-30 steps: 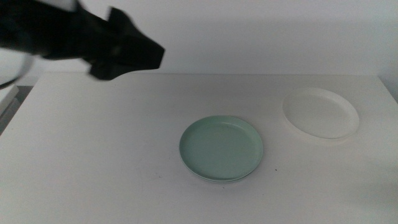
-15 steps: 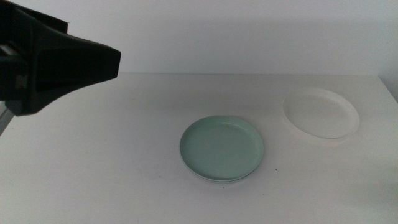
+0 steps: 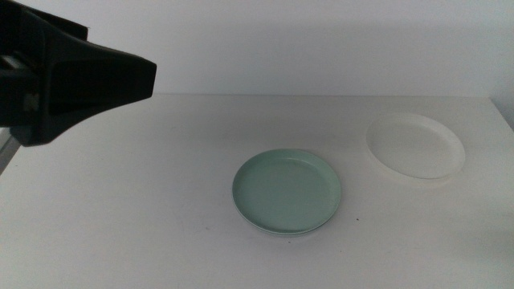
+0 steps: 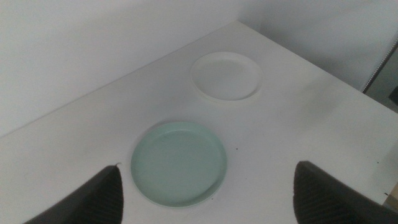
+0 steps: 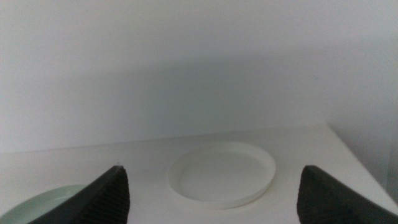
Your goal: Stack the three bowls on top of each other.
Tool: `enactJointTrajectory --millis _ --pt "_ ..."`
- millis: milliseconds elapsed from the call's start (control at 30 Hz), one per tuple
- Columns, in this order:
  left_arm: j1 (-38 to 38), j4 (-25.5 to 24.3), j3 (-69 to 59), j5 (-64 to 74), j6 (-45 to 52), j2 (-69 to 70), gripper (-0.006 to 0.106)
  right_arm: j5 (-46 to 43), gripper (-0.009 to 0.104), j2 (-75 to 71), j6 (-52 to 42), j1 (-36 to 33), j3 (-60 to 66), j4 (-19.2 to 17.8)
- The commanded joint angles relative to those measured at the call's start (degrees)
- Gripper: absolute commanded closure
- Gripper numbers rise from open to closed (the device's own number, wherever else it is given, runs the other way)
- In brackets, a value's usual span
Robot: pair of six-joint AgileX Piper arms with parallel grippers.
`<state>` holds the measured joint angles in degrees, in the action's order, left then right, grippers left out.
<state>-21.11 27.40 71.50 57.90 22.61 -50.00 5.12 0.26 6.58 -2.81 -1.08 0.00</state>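
The mint green bowl (image 3: 287, 191) sits mid-table; it also shows in the left wrist view (image 4: 179, 162) and at the edge of the right wrist view (image 5: 56, 200). A thin paler rim shows under its near edge; I cannot tell what it belongs to. The grey bowl is not plainly visible. The white bowl (image 3: 415, 146) lies alone at the right rear, also in the left wrist view (image 4: 226, 76) and the right wrist view (image 5: 222, 173). My left gripper (image 3: 88, 76) hangs high at the left, open and empty (image 4: 209, 167). My right gripper (image 5: 212, 168) is open, empty, facing the white bowl, and outside the middle view.
The white table (image 3: 144, 201) ends at a pale wall (image 3: 321, 40) behind. Its right edge lies just past the white bowl. A small dark speck (image 3: 356, 217) lies right of the green bowl.
The left arm pulled back to the left and toward the camera over the past second; it has held still for the last half second. The bowls have not moved.
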Motion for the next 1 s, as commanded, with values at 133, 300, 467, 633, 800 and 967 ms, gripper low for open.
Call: enactJointTrajectory --millis 133,300,467,633,800,967 --pt "-0.03 0.04 0.08 -0.68 -0.15 0.09 0.007 20.48 0.017 16.29 4.36 0.25 -20.49 0.30" --pt "-0.03 0.04 0.08 -0.68 -0.15 0.21 0.007 46.29 0.017 33.42 3.92 0.25 -40.91 0.00" --pt "-0.03 0.04 0.08 -0.79 -0.15 0.10 0.007 47.17 0.017 44.37 4.48 0.25 -51.64 1.08" --pt "-0.03 0.04 0.08 -0.79 -0.15 0.10 0.007 44.81 0.017 49.94 3.86 0.25 -53.87 3.08" --pt "-0.03 0.04 0.08 -0.79 -0.15 0.10 0.007 45.08 0.017 58.79 5.15 1.53 -58.58 2.89" --pt "-0.03 0.04 0.08 -0.79 -0.15 0.10 0.007 49.68 0.018 73.73 -0.72 7.50 -70.93 5.80"
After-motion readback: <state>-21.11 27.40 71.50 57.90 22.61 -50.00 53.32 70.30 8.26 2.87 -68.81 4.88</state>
